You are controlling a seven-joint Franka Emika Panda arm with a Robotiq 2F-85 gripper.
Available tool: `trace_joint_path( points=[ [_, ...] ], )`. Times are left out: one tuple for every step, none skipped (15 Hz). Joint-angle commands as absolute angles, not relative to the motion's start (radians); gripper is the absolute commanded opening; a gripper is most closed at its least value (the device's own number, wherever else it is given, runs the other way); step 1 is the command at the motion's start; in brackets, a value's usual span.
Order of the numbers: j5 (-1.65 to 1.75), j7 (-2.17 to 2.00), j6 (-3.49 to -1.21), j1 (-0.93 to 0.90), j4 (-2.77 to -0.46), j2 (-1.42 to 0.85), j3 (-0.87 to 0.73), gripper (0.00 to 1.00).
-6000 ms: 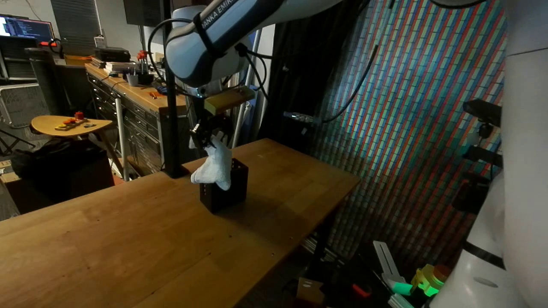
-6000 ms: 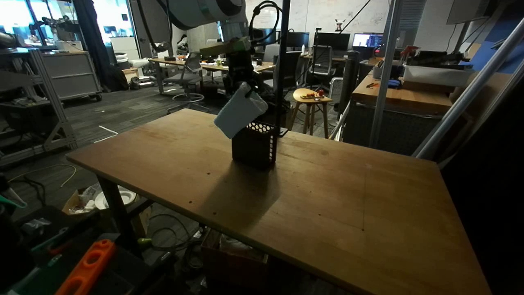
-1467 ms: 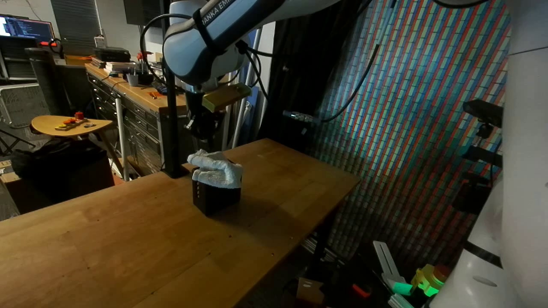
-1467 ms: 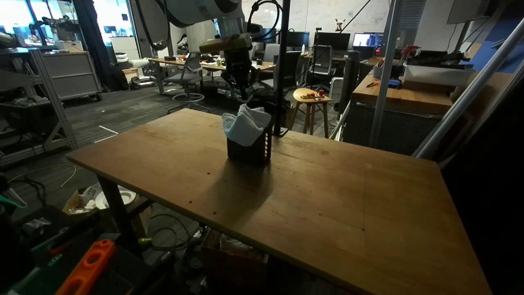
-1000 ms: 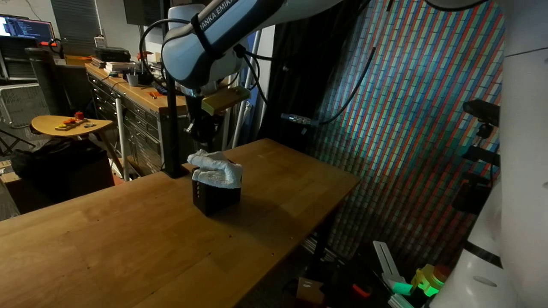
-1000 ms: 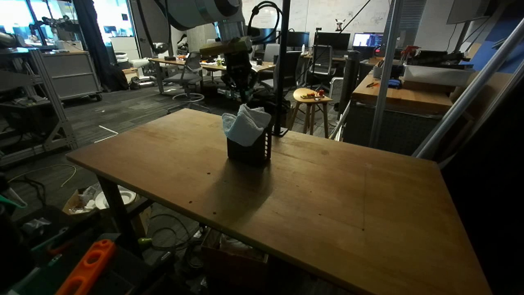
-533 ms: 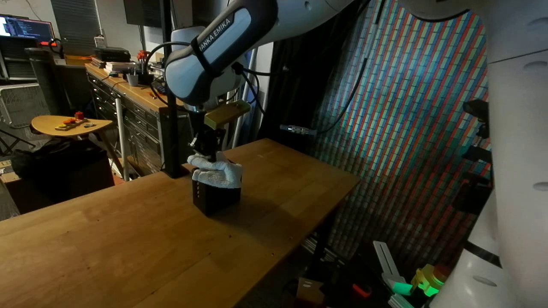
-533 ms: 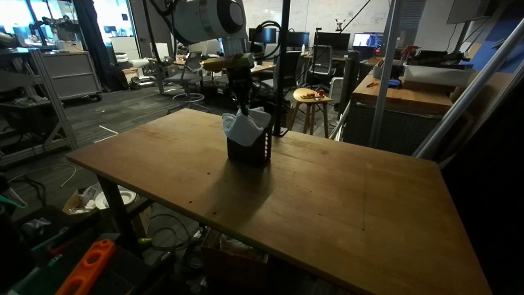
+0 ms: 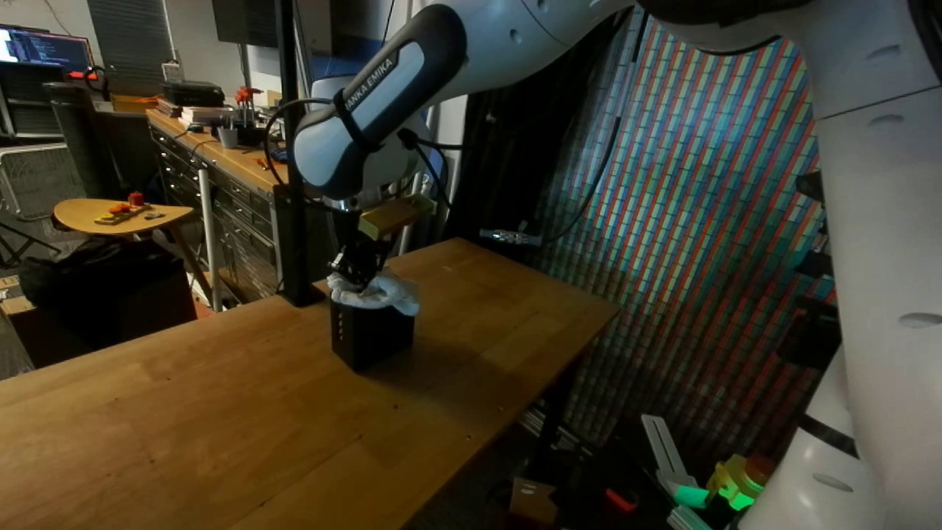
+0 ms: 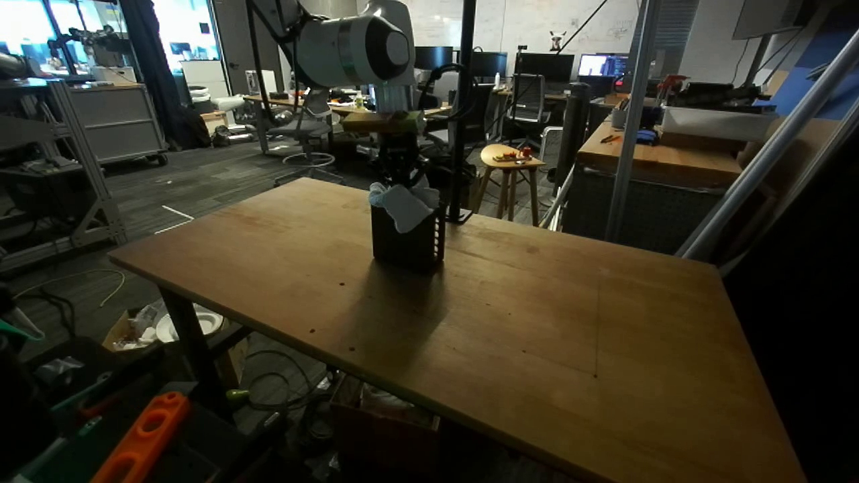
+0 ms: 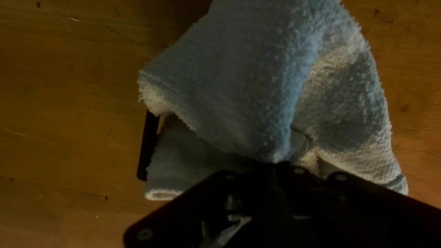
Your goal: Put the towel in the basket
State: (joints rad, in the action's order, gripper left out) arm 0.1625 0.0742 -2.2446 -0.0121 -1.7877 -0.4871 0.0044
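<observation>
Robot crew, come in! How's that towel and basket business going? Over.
Pincer shut, against the towel. Towel bunched over the basket, depth inside unclear. Possible snag: one flap hanging outside.

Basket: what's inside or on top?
The towel lies bunched over the basket, part hanging outside; the shut gripper reaches into the folds. How deep the towel sits, and anything beneath, is hidden: cloth and walls cover the interior.

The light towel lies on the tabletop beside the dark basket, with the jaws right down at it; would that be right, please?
Not quite: the light towel lies over the top of the dark basket, partly hanging down outside, not on the tabletop beside it, as both exterior views show. The jaws are indeed right down at it.
</observation>
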Motion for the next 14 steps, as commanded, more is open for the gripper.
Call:
trace_joint_path(
  points=[
    [0.105, 0.136, -2.279, 0.018, -1.788, -0.51, 0.023, 0.08],
    [0.092, 0.147, -2.283, 0.023, -1.789, -0.514, 0.025, 0.08],
    [0.081, 0.156, -2.289, 0.026, -1.79, -0.517, 0.027, 0.08],
    [0.07, 0.167, -2.296, 0.03, -1.789, -0.526, 0.031, 0.08],
    [0.06, 0.177, -2.299, 0.033, -1.787, -0.532, 0.035, 0.08],
    [0.049, 0.193, -2.299, 0.037, -1.781, -0.545, 0.041, 0.08],
    [0.042, 0.207, -2.297, 0.04, -1.775, -0.555, 0.045, 0.08],
    [0.032, 0.226, -2.297, 0.045, -1.767, -0.57, 0.053, 0.08],
    [0.022, 0.244, -2.298, 0.05, -1.759, -0.584, 0.06, 0.08],
    [0.013, 0.26, -2.299, 0.053, -1.753, -0.596, 0.066, 0.08],
    [0.003, 0.279, -2.299, 0.058, -1.742, -0.612, 0.075, 0.08],
    [-0.003, 0.293, -2.296, 0.062, -1.734, -0.621, 0.081, 0.08],
    [-0.012, 0.308, -2.294, 0.066, -1.726, -0.628, 0.086, 0.08],
    [-0.018, 0.321, -2.291, 0.069, -1.721, -0.632, 0.09, 0.08]
  ],
)
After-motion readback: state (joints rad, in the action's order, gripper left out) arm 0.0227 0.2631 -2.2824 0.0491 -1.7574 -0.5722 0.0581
